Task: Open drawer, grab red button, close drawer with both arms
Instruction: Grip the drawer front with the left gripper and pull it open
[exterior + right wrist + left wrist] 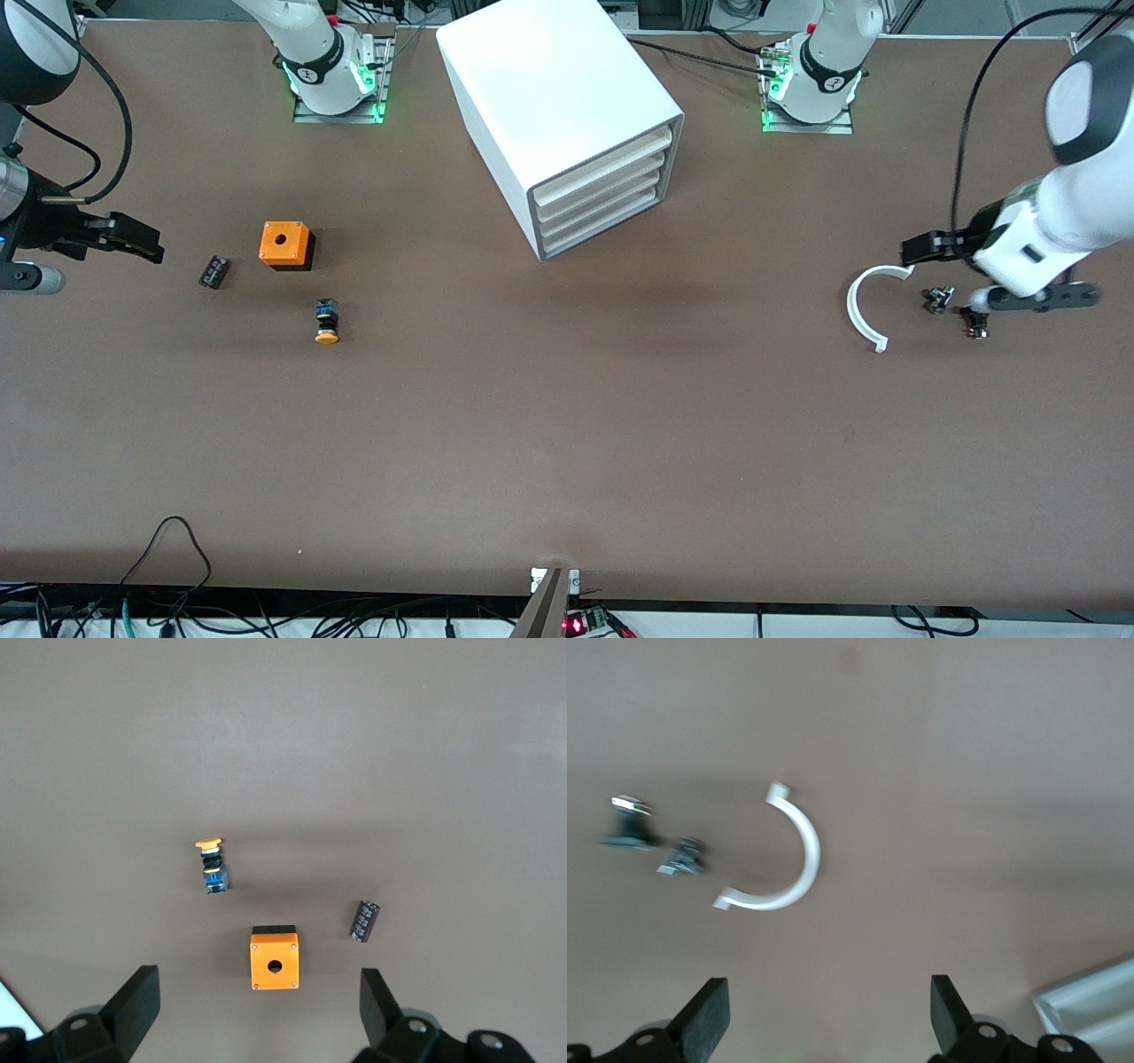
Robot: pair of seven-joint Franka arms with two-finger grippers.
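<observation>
**A:** Both arms are out wide and up off the table. The left gripper [917,248] hangs over the table at the left arm's end, just beside a white half-ring [864,306].

**B:** The left wrist view shows its fingers [709,1014] spread wide with nothing between them. The half-ring lies flat under it, and two small metal bits [682,858] sit just beside the ring.

**A:** At the right arm's end, the right gripper [133,239] hangs over bare table near a small black part [213,271].

**B:** Its fingers [137,1001] are parted too, and it carries nothing. Its wrist view looks down on that black part, an orange cube with a hole [275,960] and a button with a yellow-orange cap [213,866] lying on its side.

**A:** In the front view, the cube sits beside the black part, toward the middle of the table. The yellow-orange button lies nearer the camera than the cube, apart from it.

**B:** And the drawers?

**A:** The white cabinet [558,97] stands between the two arm bases, far from the camera. Its drawer fronts are angled toward the left arm's end. Take the drawer [602,188] just under the top one: it's pushed fully in, with its lip in line with its neighbours. Both grippers are well apart from it.
</observation>
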